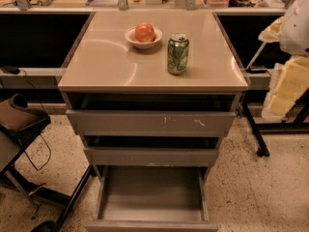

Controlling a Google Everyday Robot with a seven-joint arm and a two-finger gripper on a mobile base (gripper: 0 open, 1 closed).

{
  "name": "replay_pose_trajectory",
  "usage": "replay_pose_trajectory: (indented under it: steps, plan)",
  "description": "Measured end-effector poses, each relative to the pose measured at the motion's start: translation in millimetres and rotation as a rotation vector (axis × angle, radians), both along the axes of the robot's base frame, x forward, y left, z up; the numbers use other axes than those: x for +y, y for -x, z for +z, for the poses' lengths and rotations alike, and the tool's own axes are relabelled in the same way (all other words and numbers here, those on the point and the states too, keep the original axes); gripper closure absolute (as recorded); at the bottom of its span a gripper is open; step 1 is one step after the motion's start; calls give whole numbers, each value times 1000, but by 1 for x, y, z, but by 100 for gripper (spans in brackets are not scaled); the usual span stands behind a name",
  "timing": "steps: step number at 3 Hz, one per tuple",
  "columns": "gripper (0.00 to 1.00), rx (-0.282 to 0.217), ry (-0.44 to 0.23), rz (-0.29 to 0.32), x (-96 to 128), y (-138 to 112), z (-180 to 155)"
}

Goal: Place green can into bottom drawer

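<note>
The pincer (285,93) hangs at the right edge of the view, at the end of the pale arm, just off the right side of the cabinet and above the level of its surface (106,62). Whether it is open or closed cannot be told from here, and nothing shows in its grasp.

The green can (178,54) lies to the left of the pincer and lower. It stands upright on the right half of the surface, long axis vertical, pull tab up. Nothing stands between the can and the pincer's side, so a level approach from the right looks open. Just beyond the can to the left, close but apart, a white bowl (157,35) holds a red apple (144,32). A reach that overshoots could nudge it.

The bottom drawer (149,197) lies below the can and nearer the camera, pulled well out with its flat grey floor bare. The top drawer (149,122) and the middle drawer (150,156) sit above it with their fronts set further back. The can is not yet grasped, so the task appears to be at its start. The next move seems to be leftward and down to the can.
</note>
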State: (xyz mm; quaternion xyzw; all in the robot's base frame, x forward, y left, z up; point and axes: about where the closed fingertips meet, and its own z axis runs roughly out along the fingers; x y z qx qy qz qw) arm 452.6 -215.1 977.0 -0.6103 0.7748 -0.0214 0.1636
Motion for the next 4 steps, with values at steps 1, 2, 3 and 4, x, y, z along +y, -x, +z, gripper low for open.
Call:
replay_pose_trajectory:
  steps: [1,2,3,4]
  plan:
    - [0,0,-123,95,6,-42,-4]
    - [0,20,-305,243,36,-94,-17]
    - [0,-5,-473,331,55,-142,-23]
    - [0,-79,-588,377,64,-177,-13]
